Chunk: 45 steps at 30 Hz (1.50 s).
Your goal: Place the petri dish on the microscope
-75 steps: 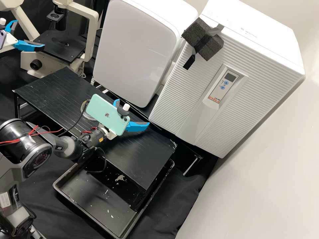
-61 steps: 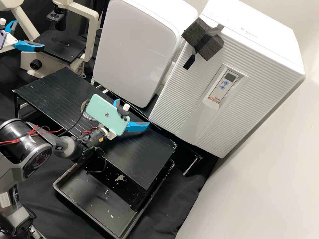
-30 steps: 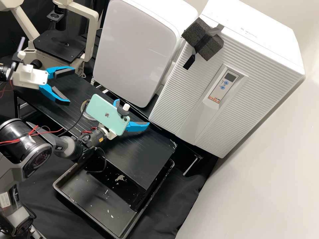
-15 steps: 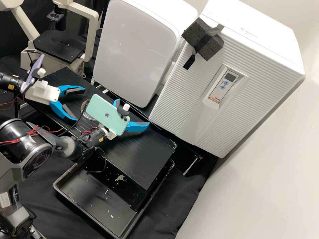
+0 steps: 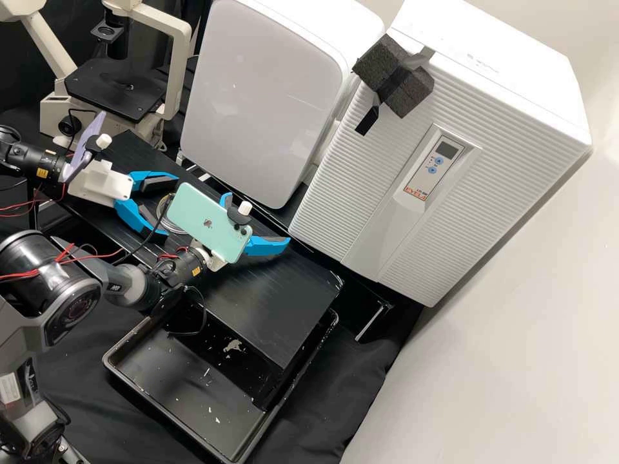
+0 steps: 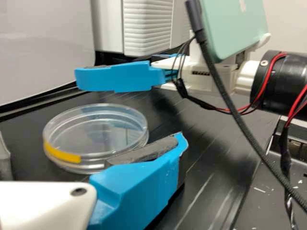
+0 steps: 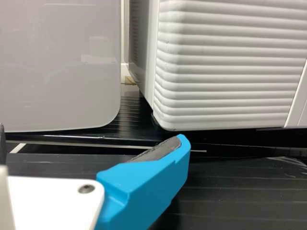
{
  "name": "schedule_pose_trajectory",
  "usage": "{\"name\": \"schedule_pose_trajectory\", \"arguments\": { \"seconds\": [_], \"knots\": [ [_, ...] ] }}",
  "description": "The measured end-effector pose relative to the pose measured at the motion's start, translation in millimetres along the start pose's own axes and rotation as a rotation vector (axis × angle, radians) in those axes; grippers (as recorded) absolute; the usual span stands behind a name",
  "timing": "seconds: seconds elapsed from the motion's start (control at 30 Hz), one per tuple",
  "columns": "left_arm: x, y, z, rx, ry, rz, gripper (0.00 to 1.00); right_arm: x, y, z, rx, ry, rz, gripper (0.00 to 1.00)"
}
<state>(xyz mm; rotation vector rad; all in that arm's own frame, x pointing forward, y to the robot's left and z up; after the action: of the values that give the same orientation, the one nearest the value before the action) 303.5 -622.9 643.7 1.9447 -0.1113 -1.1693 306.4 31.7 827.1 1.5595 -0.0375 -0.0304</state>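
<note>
In the high view my left gripper [image 5: 169, 205], under a purple phone, stands open over the black rack, its fingertips close to the clear petri dish [image 5: 170, 224]. A cable and the green phone partly cover the dish. From the left wrist view, my left gripper [image 6: 93, 143] has the dish [image 6: 96, 129] lying flat just beyond its fingers, a yellow strip on its rim. My right gripper [image 5: 258, 220], carrying the green phone, is open above the rack; the right wrist view shows this gripper [image 7: 91, 141] holding nothing. The microscope [image 5: 116, 90] is at the back left, its black stage bare.
The ribbed black rack [image 5: 277, 309] overlaps a black tray [image 5: 222, 412] with pale flecks inside. Behind the rack stand a white rounded panel [image 5: 264, 96] and a white ribbed cabinet [image 5: 342, 206] with taped dark foam [image 5: 393, 74]. The right arm's cable hangs beside the dish.
My left gripper has come from beside the microscope, moving right and toward the rack's front, to the dish; its open fingers have turned into view. The right arm and the dish have stayed put.
</note>
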Motion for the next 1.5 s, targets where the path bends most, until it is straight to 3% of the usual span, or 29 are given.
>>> {"name": "schedule_pose_trajectory", "arguments": {
  "seconds": [0.43,0.77,1.5],
  "knots": [
    [13.4,-5.0,6.2,-0.022,-0.017,-0.002,1.0,0.0,0.0,0.0,0.0,0.0,0.0,1.0],
    [13.9,-5.6,4.9,0.002,-0.007,0.001,1.0,0.0,0.0,0.0,0.0,0.0,0.0,1.0],
    [17.8,-10.8,2.6,-0.003,-0.008,-0.006,1.0,0.0,0.0,0.0,0.0,0.0,0.0,1.0]
  ]
}}
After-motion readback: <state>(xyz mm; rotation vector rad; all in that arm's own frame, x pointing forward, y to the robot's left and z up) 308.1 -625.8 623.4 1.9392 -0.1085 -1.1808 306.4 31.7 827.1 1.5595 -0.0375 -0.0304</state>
